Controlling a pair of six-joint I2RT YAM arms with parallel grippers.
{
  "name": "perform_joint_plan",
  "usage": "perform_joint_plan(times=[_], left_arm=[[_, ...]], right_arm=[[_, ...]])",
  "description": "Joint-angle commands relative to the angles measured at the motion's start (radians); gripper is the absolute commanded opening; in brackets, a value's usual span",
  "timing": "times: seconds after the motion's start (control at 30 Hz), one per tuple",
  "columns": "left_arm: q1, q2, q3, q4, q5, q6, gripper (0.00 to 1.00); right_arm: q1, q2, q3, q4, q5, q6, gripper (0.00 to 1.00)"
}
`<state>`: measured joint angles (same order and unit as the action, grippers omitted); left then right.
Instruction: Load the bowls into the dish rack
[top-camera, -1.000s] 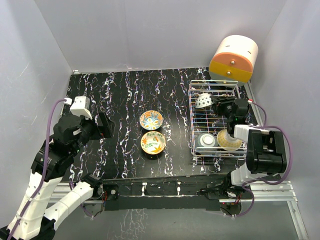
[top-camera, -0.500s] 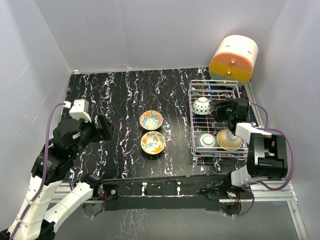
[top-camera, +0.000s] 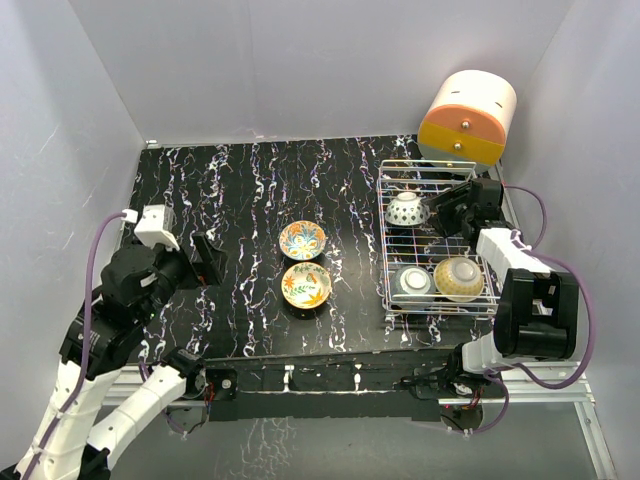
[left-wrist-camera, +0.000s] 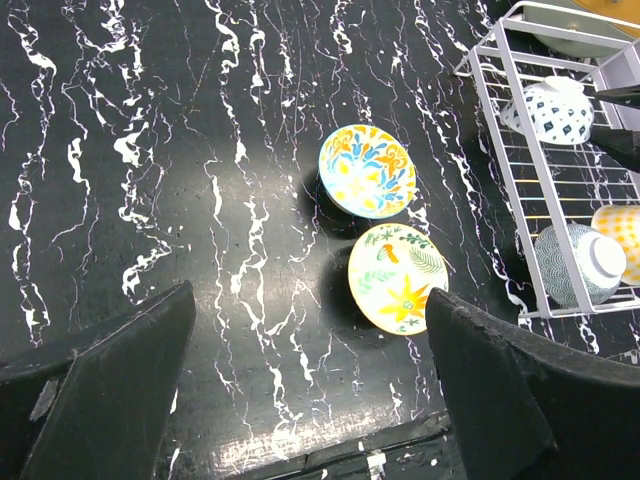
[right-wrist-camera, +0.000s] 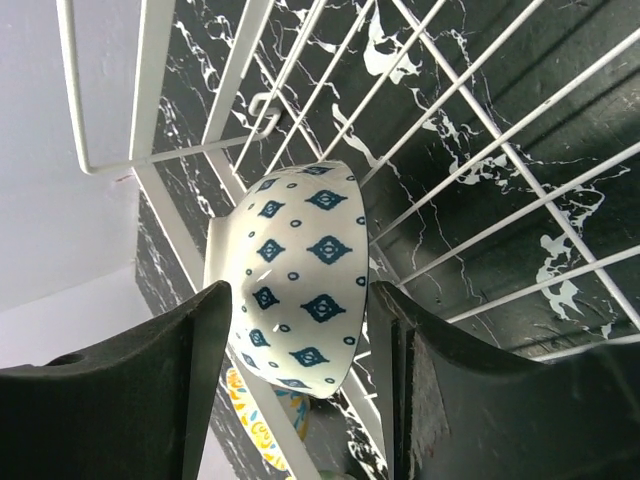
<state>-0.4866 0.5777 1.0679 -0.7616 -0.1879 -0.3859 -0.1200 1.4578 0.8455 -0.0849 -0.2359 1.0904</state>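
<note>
Two bowls sit upright mid-table: a blue-and-orange one (top-camera: 302, 240) (left-wrist-camera: 367, 171) and a yellow floral one (top-camera: 306, 285) (left-wrist-camera: 398, 278). The white wire dish rack (top-camera: 384, 240) (left-wrist-camera: 500, 150) (right-wrist-camera: 480, 160) holds three bowls. A white bowl with blue diamonds (top-camera: 405, 208) (left-wrist-camera: 555, 108) (right-wrist-camera: 295, 270) lies upside down at its far end. A blue-patterned bowl (top-camera: 412, 281) (left-wrist-camera: 575, 262) and a yellow-cream bowl (top-camera: 459, 278) (left-wrist-camera: 620, 235) lie at its near end. My right gripper (top-camera: 447, 210) (right-wrist-camera: 300, 290) is opening, its fingers either side of the diamond bowl. My left gripper (top-camera: 205, 258) (left-wrist-camera: 308, 300) is open and empty above the table's left.
An orange-and-cream cylindrical box (top-camera: 468, 117) stands behind the rack at the back right. White walls close in the table on three sides. The rack's raised wire sides stand between the table bowls and the rack floor.
My right gripper turned the diamond bowl upside down onto the far end of the rack and began to open. My left arm drifted slightly down and left.
</note>
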Motion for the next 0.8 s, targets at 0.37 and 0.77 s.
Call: perform_joint_plan(times=[0.37, 0.77], left_arm=[[-0.004, -0.064, -0.023, -0.005, -0.020, -0.013, 0.97], [-0.004, -0.044, -0.031, 0.006, -0.024, 0.003, 0.97]], right_arm=[[-0.005, 0.030, 0.083, -0.129, -0.011, -0.152, 0.60], [0.022, -0.051, 0.298, -0.331, 0.060, -0.462, 0.62]])
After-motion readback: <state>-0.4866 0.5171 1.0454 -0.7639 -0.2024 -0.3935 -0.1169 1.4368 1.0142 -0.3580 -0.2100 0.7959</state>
